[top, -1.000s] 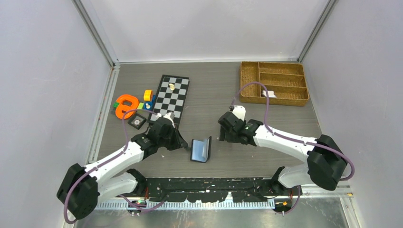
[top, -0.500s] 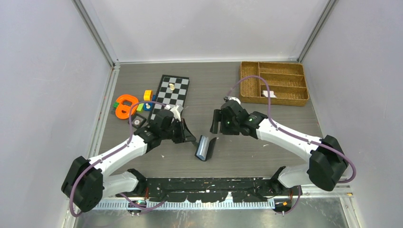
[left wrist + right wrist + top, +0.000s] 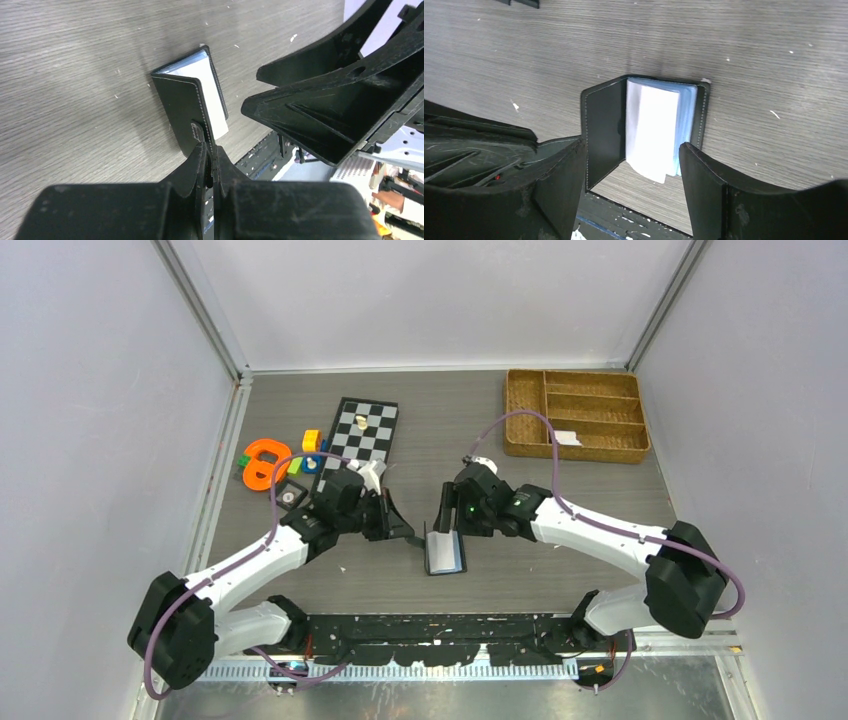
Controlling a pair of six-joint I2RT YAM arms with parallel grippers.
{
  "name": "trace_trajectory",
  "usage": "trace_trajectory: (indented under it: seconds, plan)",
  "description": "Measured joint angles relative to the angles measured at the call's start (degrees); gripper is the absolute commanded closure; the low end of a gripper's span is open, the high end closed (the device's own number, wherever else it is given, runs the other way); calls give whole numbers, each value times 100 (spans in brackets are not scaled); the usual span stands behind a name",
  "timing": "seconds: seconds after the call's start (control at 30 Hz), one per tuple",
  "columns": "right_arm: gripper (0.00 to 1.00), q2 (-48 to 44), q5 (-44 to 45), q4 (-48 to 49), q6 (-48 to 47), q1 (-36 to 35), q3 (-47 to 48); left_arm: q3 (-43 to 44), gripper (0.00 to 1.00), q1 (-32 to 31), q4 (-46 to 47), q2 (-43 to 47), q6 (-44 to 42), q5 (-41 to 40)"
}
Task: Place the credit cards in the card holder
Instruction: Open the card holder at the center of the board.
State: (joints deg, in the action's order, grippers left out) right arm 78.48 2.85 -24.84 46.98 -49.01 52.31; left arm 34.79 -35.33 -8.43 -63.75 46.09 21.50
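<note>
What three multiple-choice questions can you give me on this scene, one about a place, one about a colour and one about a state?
1. Where does the tray sit?
A) far right
B) near left
C) between the arms

2. What colour is the holder's cover?
A) brown
B) orange
C) black

3. What are the left fingers doing?
A) standing open
B) pinched shut on the holder's edge
C) gripping the tray

Answers:
1 A: the top view shows it at the far right.
2 C: both wrist views show a black cover.
3 B: the left wrist view shows them closed on the cover's edge.
</note>
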Motion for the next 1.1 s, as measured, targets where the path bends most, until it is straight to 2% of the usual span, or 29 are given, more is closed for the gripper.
trace_trajectory:
  seconds: [0.17, 0.37, 0.67, 1.1]
  plan:
    - [42, 0, 146, -48, 127, 0, -116, 0, 100, 11, -319, 0, 74, -382]
    - [49, 81, 76, 107, 251, 0, -232, 0, 100, 31, -756, 0, 179, -780]
    - [51, 529, -55, 269, 319, 0, -431, 2, 100, 48, -1207, -17, 188, -1073]
    - [52, 953, -374, 673, 317, 83, -577, 2, 100, 48, -1349, -184, 188, -1174]
